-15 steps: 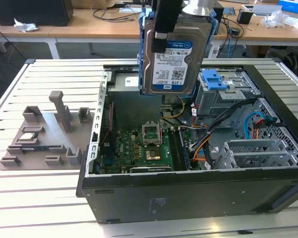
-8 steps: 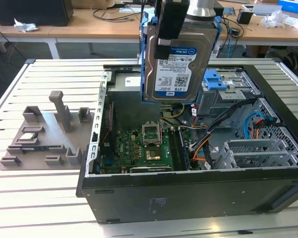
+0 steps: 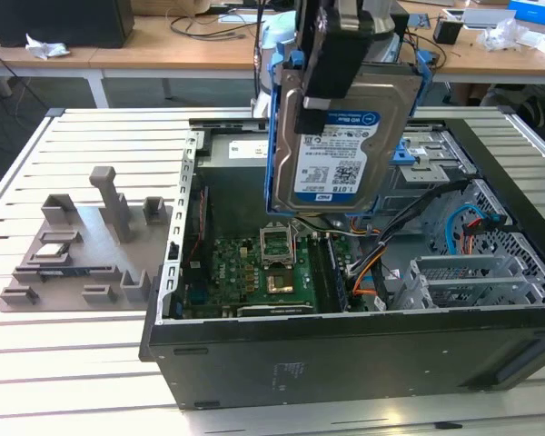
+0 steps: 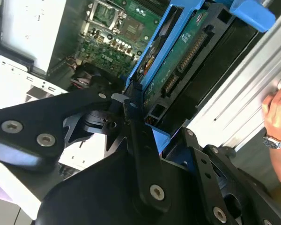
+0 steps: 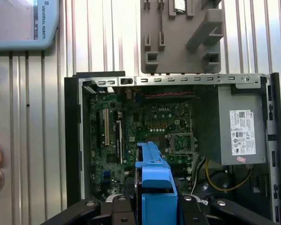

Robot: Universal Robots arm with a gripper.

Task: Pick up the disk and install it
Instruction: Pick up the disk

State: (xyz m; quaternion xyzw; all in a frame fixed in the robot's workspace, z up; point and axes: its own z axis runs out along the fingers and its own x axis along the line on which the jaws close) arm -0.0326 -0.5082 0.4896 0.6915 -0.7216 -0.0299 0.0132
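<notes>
The disk (image 3: 341,145) hung upright in the air over the open computer case (image 3: 345,363), with its labelled face towards the exterior camera and its blue carrier frame (image 3: 274,154) running down both long edges. The gripper (image 3: 331,82) held it from the upper end, fingers clamped on it, one black finger lying across the labelled face.

The disk's lower edge was above the motherboard (image 3: 254,268) and free of the case walls. On the exterior view's right stood the drive cage (image 3: 436,163), near the disk, with orange and blue cables (image 3: 372,272) below. On the exterior view's left, outside the case, a grey fixture tray (image 3: 82,245) lay on the slatted table (image 3: 73,381), well apart.

The first wrist view looked straight down. The frame's narrow blue edge (image 5: 155,187) sat over the board between the expansion slots (image 5: 105,126) and the power supply (image 5: 236,126), with room on either side.

The second wrist view gave the disk's back, its green circuit board (image 4: 178,70), and a finger (image 4: 136,122) at the frame's end. A person's hand (image 4: 276,112) rested on the table.
</notes>
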